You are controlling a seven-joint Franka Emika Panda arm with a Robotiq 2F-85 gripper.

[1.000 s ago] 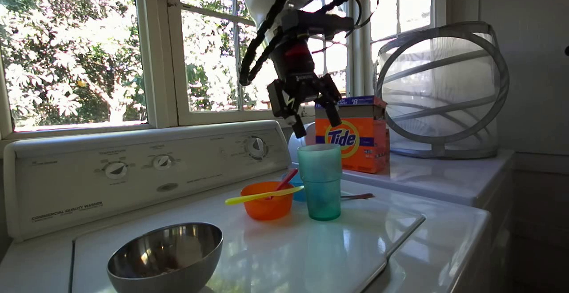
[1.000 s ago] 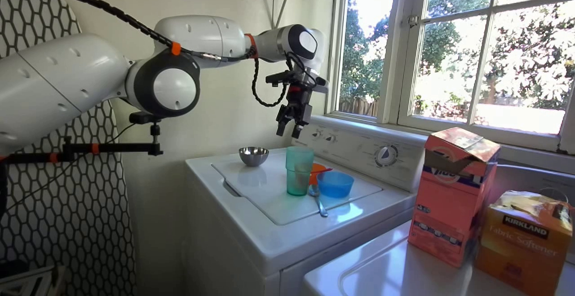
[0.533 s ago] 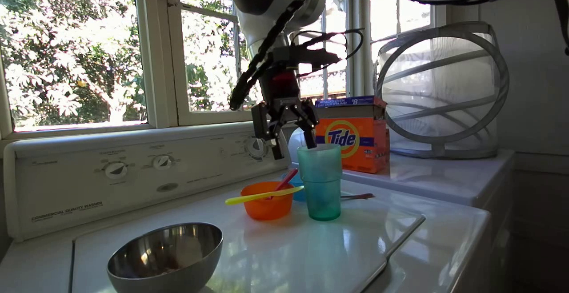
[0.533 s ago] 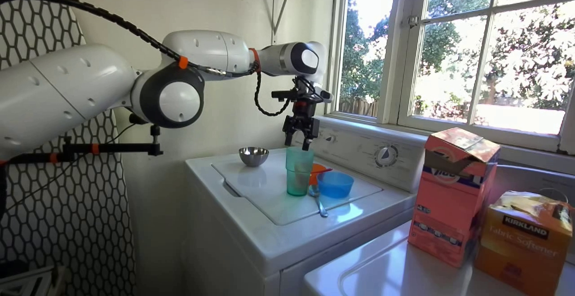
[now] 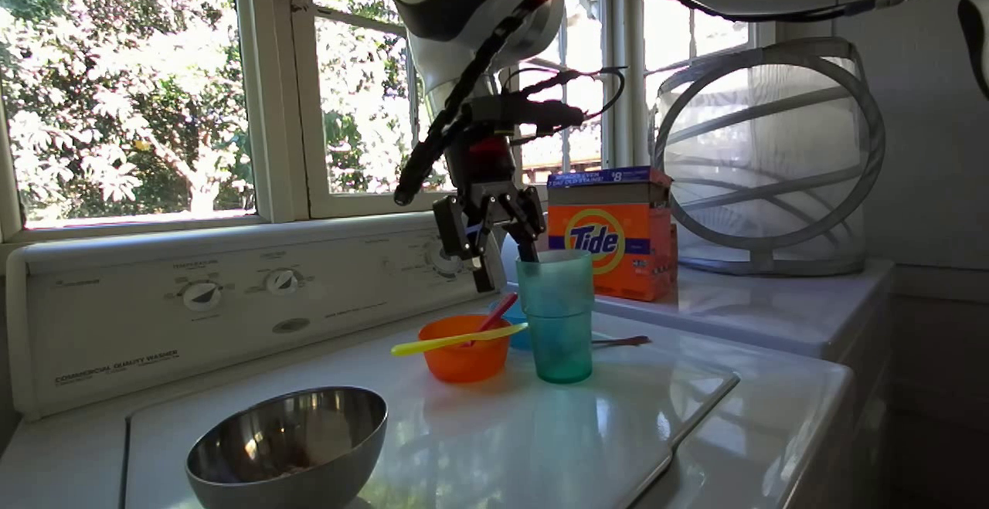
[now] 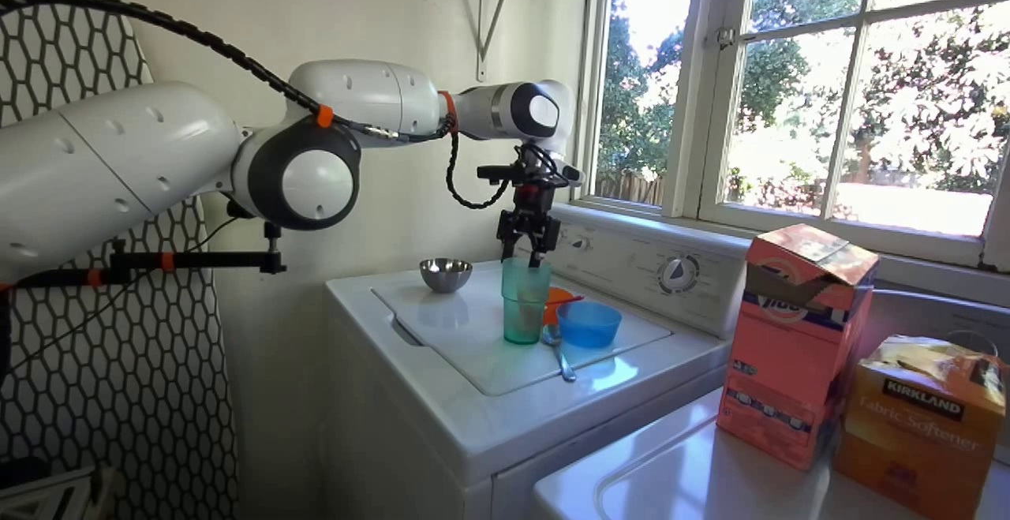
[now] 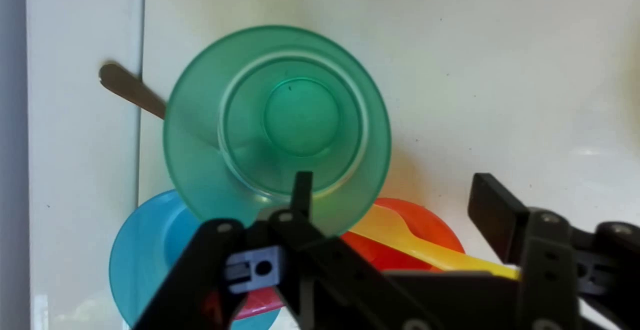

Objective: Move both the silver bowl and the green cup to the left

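The green cup [image 5: 558, 324] stands upright on the washer lid beside the orange bowl. In the wrist view I look down into its mouth. My gripper [image 7: 392, 182] is open at about the height of the cup's rim. One finger [image 7: 302, 190] overlaps the cup's mouth near its edge; the second is out to the right past the rim, over the lid. Whether the near finger is inside the cup or only above it I cannot tell. The silver bowl [image 5: 293, 447] sits tilted-looking at the near left in an exterior view, and at the washer's far end in an exterior view [image 6: 446, 275].
Close by the cup are the orange bowl [image 5: 466, 362], with a yellow utensil [image 5: 460, 339] and a red one in it, the blue bowl [image 6: 589, 324] and a metal spoon [image 6: 562, 358]. The control panel [image 5: 255, 300] rises behind. A Tide box [image 5: 606, 250] stands beyond the cup.
My gripper has come down to the cup's rim, shifting left in an exterior view. Its fingers have drawn slightly together. Cup and bowls have stayed in place.
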